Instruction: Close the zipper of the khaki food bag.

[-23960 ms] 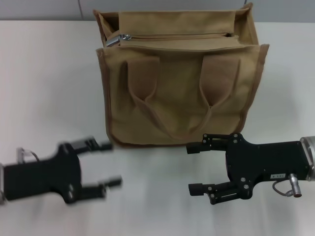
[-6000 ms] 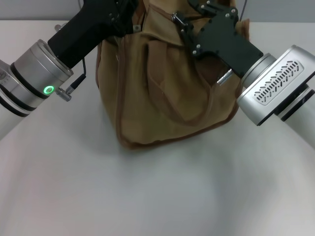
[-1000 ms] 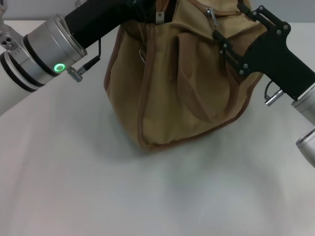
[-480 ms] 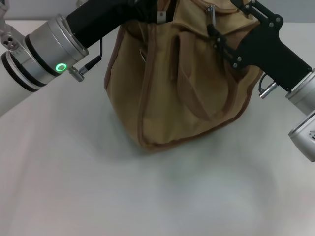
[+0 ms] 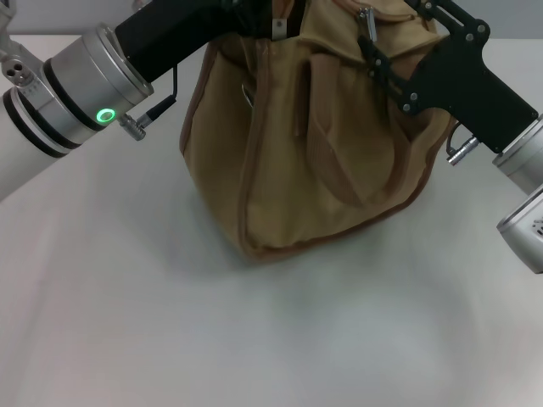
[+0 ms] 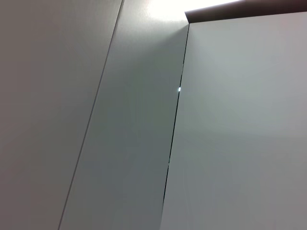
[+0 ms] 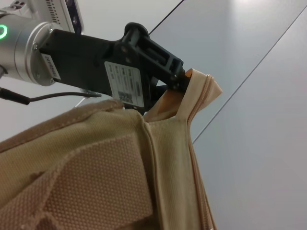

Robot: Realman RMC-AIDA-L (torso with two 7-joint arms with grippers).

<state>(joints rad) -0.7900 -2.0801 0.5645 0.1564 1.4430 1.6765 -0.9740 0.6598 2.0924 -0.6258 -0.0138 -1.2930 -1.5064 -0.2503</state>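
While the khaki food bag (image 5: 314, 136) stood on the white table (image 5: 254, 339), tilted and turned with one corner toward the robot, its upper end corner was held pinched by the left gripper (image 7: 175, 79); this was seen clearly in the right wrist view, where the closed fingers clamped the fabric tip. The right gripper (image 5: 382, 55) was placed at the top of the bag, near the small silver pull tab (image 5: 367, 21) of the zipper (image 7: 199, 158). Its fingers were not yet closed on the tab. Only a wall was shown in the left wrist view.

For this step, it was judged that the bag end should be kept taut by the left gripper, so that the zipper line stays straight. The tab should be pulled along the line, not upward, and slowly, otherwise the fabric could fold and be caught.
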